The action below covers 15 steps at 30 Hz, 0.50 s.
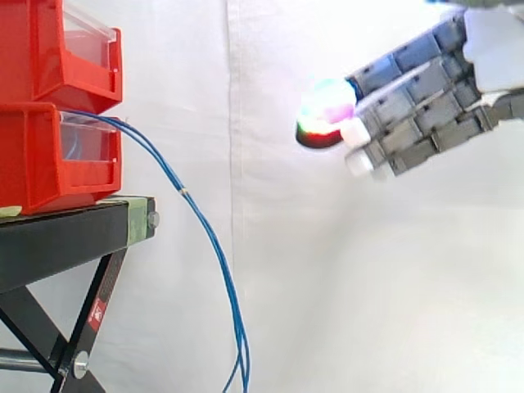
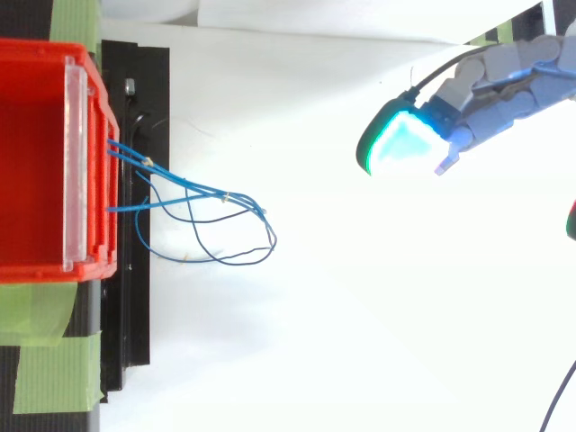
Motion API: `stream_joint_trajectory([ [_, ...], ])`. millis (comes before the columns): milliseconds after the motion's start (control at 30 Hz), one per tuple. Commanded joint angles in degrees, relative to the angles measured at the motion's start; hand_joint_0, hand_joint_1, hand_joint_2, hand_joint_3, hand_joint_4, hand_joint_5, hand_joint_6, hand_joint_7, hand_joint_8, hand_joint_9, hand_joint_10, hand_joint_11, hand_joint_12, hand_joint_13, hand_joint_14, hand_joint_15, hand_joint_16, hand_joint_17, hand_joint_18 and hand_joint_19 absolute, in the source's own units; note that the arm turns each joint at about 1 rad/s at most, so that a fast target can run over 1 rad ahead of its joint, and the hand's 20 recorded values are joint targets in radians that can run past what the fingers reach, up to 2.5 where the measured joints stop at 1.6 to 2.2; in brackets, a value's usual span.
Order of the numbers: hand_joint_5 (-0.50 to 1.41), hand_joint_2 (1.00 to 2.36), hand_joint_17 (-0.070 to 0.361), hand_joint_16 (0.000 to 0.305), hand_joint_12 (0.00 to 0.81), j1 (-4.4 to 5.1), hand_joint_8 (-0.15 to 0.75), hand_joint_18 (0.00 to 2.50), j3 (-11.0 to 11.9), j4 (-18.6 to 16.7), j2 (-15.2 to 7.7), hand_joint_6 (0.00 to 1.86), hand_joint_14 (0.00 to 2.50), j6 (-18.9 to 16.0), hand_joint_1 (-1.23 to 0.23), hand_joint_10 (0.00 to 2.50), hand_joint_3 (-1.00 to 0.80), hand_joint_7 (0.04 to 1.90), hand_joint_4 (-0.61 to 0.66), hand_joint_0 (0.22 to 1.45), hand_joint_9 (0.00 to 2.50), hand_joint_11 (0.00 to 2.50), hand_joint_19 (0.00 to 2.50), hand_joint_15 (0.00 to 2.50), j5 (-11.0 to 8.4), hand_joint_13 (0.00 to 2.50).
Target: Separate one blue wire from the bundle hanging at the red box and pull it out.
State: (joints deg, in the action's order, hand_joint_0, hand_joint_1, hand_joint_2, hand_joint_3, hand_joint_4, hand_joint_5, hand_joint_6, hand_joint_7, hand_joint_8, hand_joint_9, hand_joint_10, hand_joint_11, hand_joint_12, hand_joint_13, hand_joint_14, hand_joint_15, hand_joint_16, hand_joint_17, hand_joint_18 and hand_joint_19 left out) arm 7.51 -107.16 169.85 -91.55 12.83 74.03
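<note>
White curtain [image 1: 344,278] backs the blue wire bundle [image 1: 205,232] drooping from the lower red box [image 1: 41,164] on its black stand [image 1: 57,237], and I'd pinch one thin, limp, probably slippery strand mid-drop, where they seem to spread, my hand [image 1: 442,98] hanging well apart, fingers [image 1: 393,82] straight, holding nothing.

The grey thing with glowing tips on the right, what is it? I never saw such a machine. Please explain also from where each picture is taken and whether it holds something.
It is a robot hand with fingers and a thumb; the glowing pads are its own fingertips. The side view looks level across the work; the top view looks down on it. Two red bins are stacked on a black stand before a white curtain. Thin blue wires hang out of the lower bin. The hand is open, fingers straight, apart from the wires, and holds nothing.
</note>
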Motion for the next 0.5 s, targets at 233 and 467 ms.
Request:
stream_joint_trajectory([
  [233,-0.2,1.0,0.134,0.06,0.381,0.05,0.286,0.0,-6.4,-12.0,0.0,0.5,0.01,7.3,-0.64,0.01,-0.5,0.8,0.28,0.51,0.35,0.32,0.41,0.26,-6.36,0.14],
  [467,-0.2,1.0,0.133,0.059,0.381,0.4,0.284,0.0,-6.4,-14.4,-1.1,0.5,0.01,17.4,-0.67,0.01,-0.5,0.81,0.29,0.51,0.36,0.32,0.41,0.26,-8.47,0.14],
])
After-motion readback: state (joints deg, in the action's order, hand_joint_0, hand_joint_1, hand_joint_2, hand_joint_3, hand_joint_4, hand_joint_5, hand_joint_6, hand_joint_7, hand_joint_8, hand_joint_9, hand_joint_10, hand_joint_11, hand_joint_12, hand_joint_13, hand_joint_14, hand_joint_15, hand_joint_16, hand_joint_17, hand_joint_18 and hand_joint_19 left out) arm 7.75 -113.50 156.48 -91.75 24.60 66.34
